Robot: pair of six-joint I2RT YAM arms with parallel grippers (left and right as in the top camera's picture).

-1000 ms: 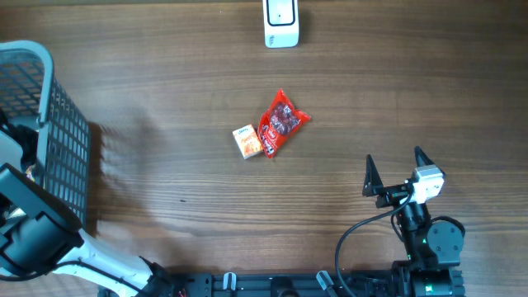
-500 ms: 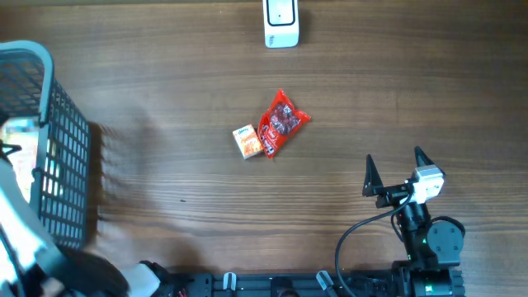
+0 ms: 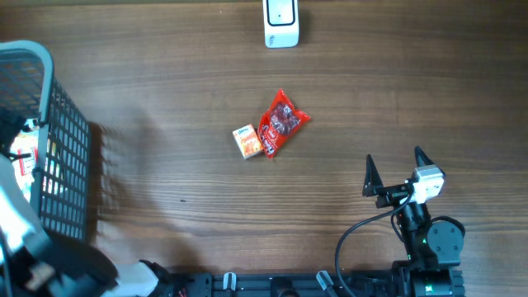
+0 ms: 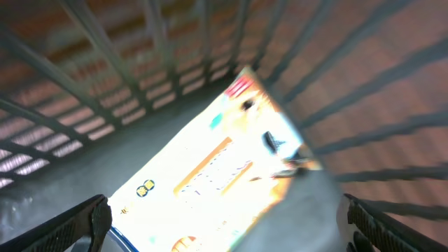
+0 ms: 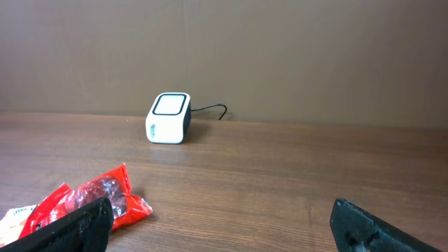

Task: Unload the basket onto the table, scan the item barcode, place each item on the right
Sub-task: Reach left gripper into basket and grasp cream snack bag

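Where the two arms stand at the near edge of the wooden table, the right gripper hovers low at the near right, its fingers spread wide with nothing between them. At the near left, the left gripper hangs inside a dark wire basket, fingers also spread wide. Below it a glossy white and orange packet lies tilted against the basket's side, blurred and overexposed, and I cannot tell whether it touches the fingers. Farther out, near the middle of the table, a small orange box lies touching a red snack packet. At the far edge, well apart from them, stands a white barcode scanner.
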